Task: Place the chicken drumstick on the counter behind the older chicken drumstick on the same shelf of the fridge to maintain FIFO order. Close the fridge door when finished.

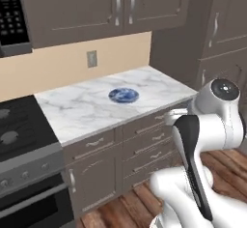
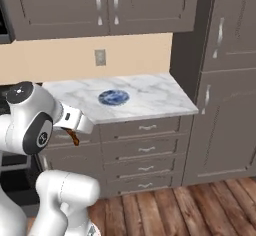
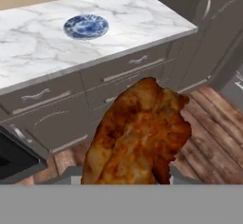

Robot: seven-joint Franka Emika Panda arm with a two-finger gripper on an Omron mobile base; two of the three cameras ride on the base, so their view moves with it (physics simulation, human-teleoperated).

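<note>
A browned chicken drumstick [image 3: 135, 133] hangs close before the hand camera, over the wooden floor in front of the drawers. My gripper [image 2: 74, 132] is shut on it; in the right base view only a brown tip of the chicken drumstick [image 2: 75, 139] pokes out under the white hand. The hand floats over the floor well back from the counter [image 2: 150, 102], in front of its middle. That white marble counter [image 1: 87, 111] carries a small blue patterned plate [image 1: 123, 95], apart from the gripper. The fridge's shelf and the older drumstick are out of view.
A black stove [image 1: 19, 125] with an oven below adjoins the counter on the left, under a microwave [image 1: 12, 14]. Tall grey-brown panelled cabinets [image 2: 225, 105] rise at the right. Drawers with silver pulls [image 2: 146, 150] face the wooden floor [image 2: 200, 205].
</note>
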